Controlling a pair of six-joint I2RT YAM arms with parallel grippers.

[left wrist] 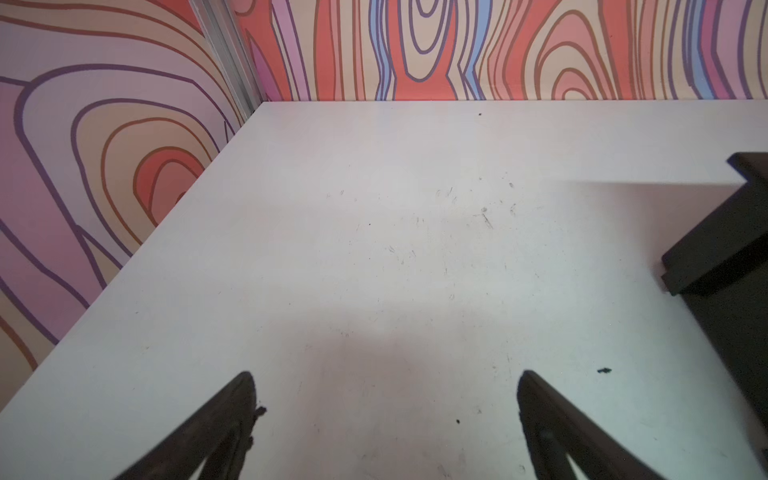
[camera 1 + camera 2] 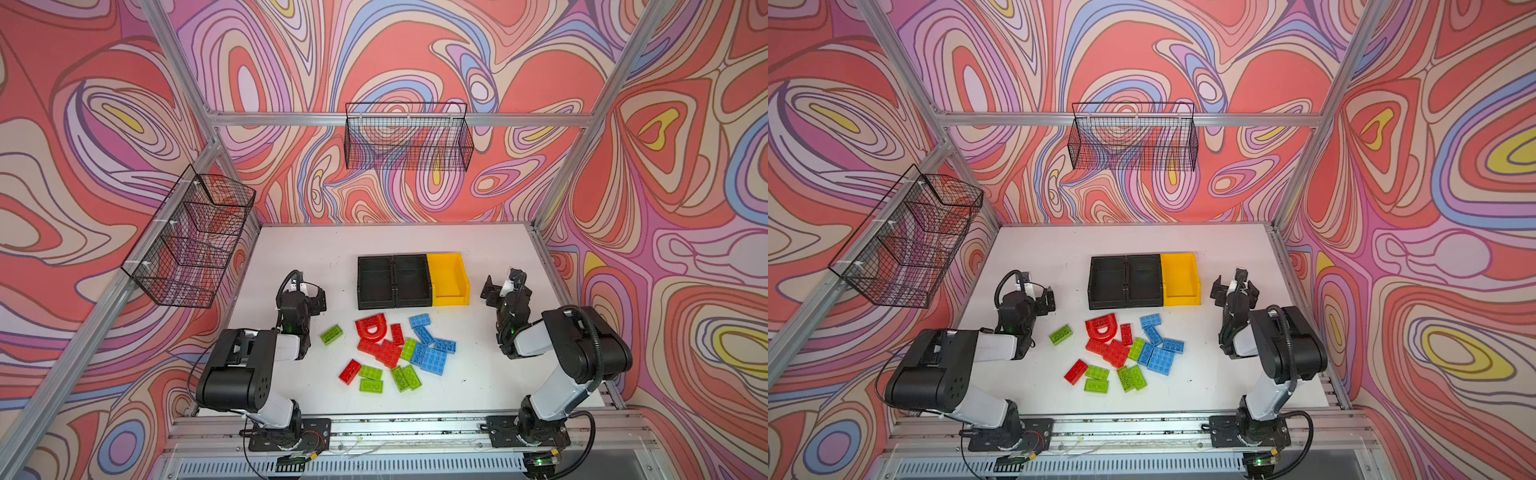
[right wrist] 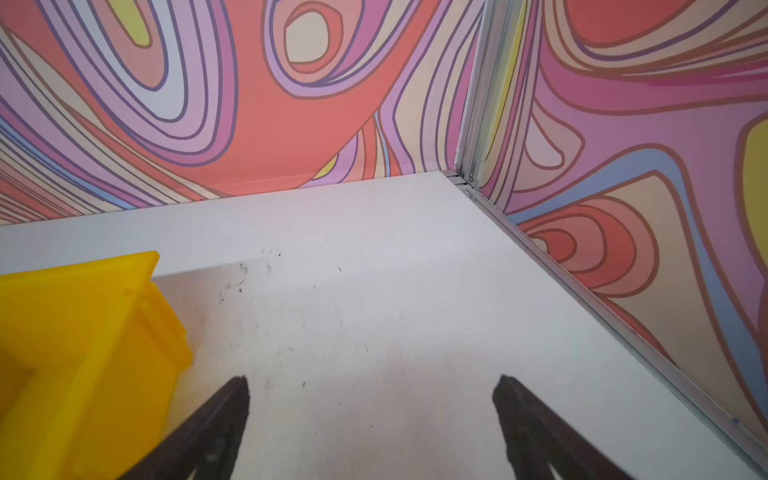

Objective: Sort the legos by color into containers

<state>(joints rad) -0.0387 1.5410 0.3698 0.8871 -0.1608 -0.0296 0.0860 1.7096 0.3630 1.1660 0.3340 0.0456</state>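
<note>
Since nothing is sorted yet, the legos (image 2: 388,353) lie clustered on the desk (image 2: 299,249) just beside the three empty containers (image 2: 392,282), while both arms flank them (left fingers (image 1: 220,424) and right fingers (image 3: 216,424) spread, holding nothing), seemingly poised to begin.

Bare table (image 2: 291,257) either side of the containers (image 2: 392,279); dense legos (image 2: 390,351) just in front.

Both top views look down on the whole table (image 2: 299,249); wrist views face its far corners closely.
</note>
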